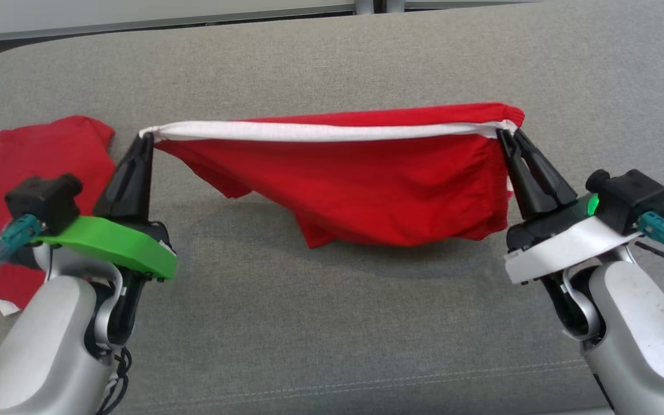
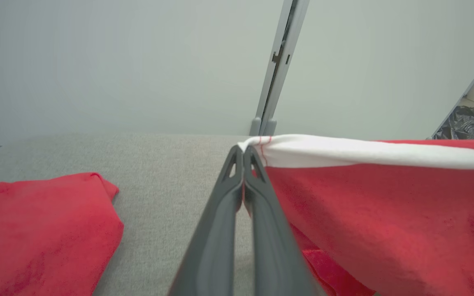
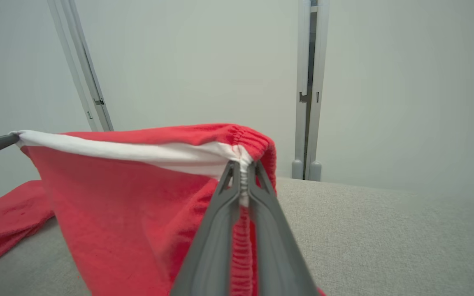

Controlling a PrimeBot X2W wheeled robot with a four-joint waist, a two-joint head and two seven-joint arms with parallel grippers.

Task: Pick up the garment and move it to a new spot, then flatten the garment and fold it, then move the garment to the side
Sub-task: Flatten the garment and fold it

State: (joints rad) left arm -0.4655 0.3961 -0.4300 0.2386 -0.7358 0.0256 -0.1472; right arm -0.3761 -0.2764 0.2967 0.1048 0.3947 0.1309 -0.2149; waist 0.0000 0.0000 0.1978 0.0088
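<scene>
Red garment (image 1: 366, 184), white band (image 1: 320, 131) uppermost, stretched above the grey padded surface (image 1: 332, 323) between left gripper (image 1: 146, 138) and right gripper (image 1: 510, 134), both pairs of jaws pinching the band's ends (hem contact with the surface unclear). A second red-and-white cloth (image 1: 32, 167) lies on the surface beside the left gripper.

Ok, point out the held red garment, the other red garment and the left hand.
held red garment (image 1: 366, 184), head view, middle of the hanging cloth
other red garment (image 1: 49, 144), head view, red cloth near its upper edge
left hand (image 1: 146, 137), head view, between its closed fingertips
</scene>
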